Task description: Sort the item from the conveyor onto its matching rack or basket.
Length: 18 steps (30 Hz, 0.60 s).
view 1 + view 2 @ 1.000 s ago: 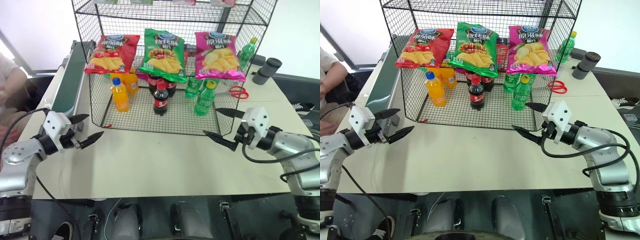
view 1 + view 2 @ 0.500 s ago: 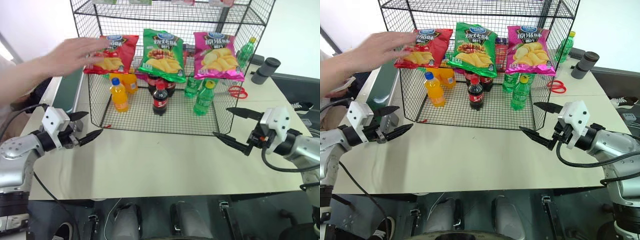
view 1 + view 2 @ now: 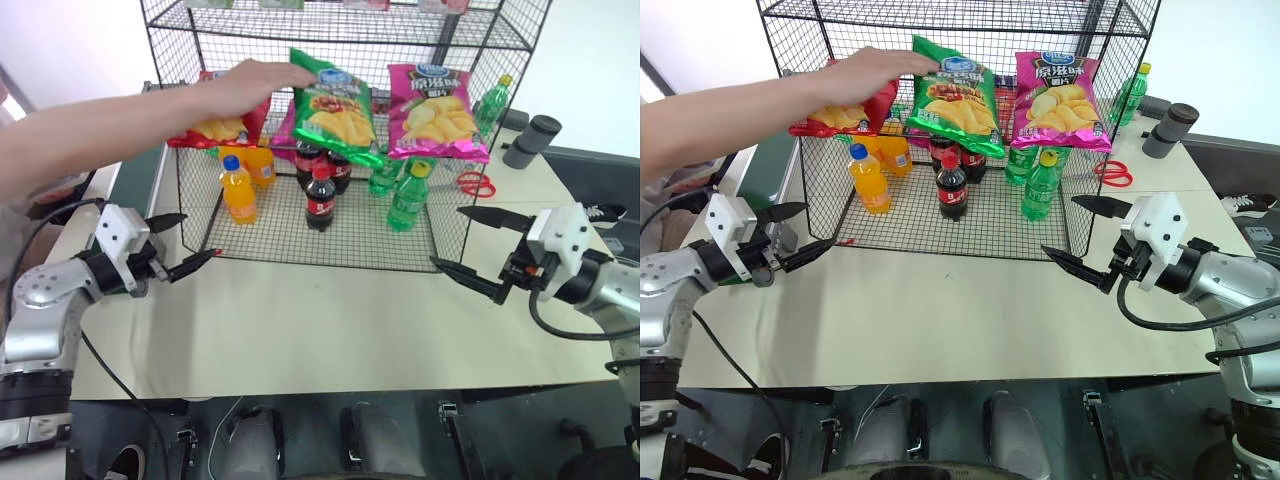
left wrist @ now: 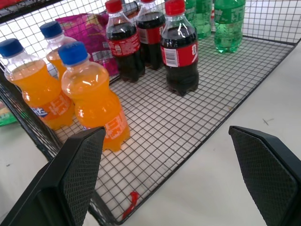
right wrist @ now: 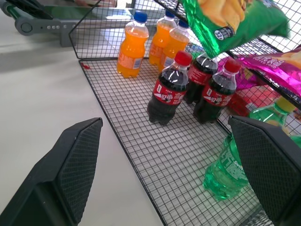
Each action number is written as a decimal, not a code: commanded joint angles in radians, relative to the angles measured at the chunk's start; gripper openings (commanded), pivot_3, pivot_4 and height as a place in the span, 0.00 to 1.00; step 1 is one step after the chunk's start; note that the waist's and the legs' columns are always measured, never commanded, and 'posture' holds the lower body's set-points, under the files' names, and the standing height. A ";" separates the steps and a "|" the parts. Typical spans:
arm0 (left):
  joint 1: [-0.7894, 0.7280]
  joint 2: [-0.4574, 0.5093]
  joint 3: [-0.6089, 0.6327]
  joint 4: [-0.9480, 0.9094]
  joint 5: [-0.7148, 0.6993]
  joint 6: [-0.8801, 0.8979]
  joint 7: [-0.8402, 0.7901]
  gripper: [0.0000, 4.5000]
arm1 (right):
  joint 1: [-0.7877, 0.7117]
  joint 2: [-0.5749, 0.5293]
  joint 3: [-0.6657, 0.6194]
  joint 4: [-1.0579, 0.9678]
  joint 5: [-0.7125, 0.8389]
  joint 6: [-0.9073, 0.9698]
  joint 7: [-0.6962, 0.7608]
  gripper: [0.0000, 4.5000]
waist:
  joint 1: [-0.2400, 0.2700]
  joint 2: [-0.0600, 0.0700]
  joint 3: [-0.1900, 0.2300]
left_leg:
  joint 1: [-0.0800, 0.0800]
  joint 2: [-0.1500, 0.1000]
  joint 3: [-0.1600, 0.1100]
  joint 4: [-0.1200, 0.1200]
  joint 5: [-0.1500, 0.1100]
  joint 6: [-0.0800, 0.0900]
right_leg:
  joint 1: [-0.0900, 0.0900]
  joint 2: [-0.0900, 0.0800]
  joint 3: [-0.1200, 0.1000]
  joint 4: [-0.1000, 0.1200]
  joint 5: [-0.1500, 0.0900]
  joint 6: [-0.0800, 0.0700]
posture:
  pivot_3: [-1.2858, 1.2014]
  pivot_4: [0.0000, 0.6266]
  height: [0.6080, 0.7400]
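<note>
Rack holds crisp bags above orange, cola, green bottles

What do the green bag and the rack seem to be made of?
Green bag: probably thin plastic film, glossy; it shines and creases where a person's hand grips it. Rack: likely metal wire, coated or painted black; a fine, rigid square mesh that carries bottles.

A person's arm hides most of the red bag.
</note>
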 commanded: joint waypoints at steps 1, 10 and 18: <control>0.000 -0.004 0.002 0.015 0.017 -0.044 0.006 1.00 | 0.024 0.028 0.013 0.020 -0.033 -0.066 0.000 0.99 | 0.000 0.000 0.000 | 0.000 0.000 0.000 0.000 0.000 0.000 | 0.000 0.000 0.000 0.000 0.000 0.000 | 0.52 0.24 1.00; -0.013 -0.045 -0.022 0.026 0.035 -0.081 0.034 1.00 | 0.051 0.112 0.072 0.123 -0.120 -0.208 -0.017 0.99 | 0.000 0.000 0.000 | 0.000 0.000 0.000 0.001 0.000 0.000 | 0.000 0.000 0.000 0.000 0.000 0.000 | 0.52 0.24 1.00; -0.030 -0.043 -0.022 0.002 -0.050 0.032 -0.031 1.00 | 0.019 0.114 0.093 0.160 -0.134 -0.246 -0.012 0.99 | -0.001 0.000 0.000 | 0.000 0.000 0.000 0.001 0.000 0.000 | 0.000 0.000 0.000 0.001 0.000 0.000 | 0.52 0.24 1.00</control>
